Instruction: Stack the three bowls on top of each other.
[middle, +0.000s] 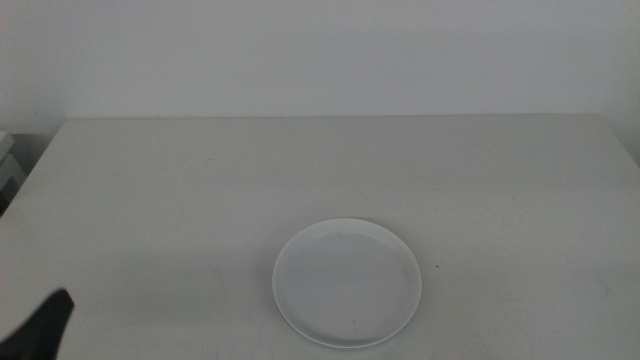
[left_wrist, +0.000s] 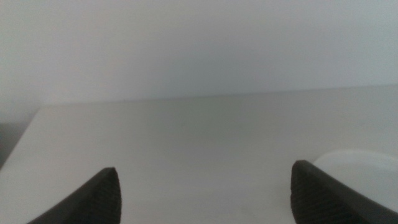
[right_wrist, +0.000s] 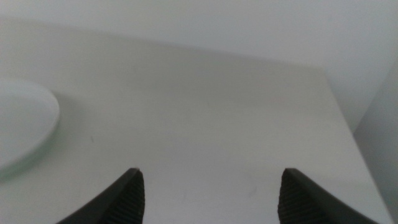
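One white bowl sits on the table, near the front edge, a bit right of centre in the middle view. It looks like a single dish w/ a low rim; can't tell from above if anything is stacked under it. No green or grey dish shows in any view. No brand, label or writing readable anywhere; only a tiny dark speck on the tabletop just right of the bowl.

Middle view shows the whole bowl from above. Left wrist view catches only a pale slice of its rim beside one jaw. Right wrist view gets a partial side-on look, where the rim has a faint greenish tint.

Left gripper: jaws spread wide, nothing between them, touching nothing, over bare table; in the middle view only a dark tip at the bottom-left corner, well apart from the bowl.

Right gripper: jaws also wide apart, empty, above bare table; not in the middle view.
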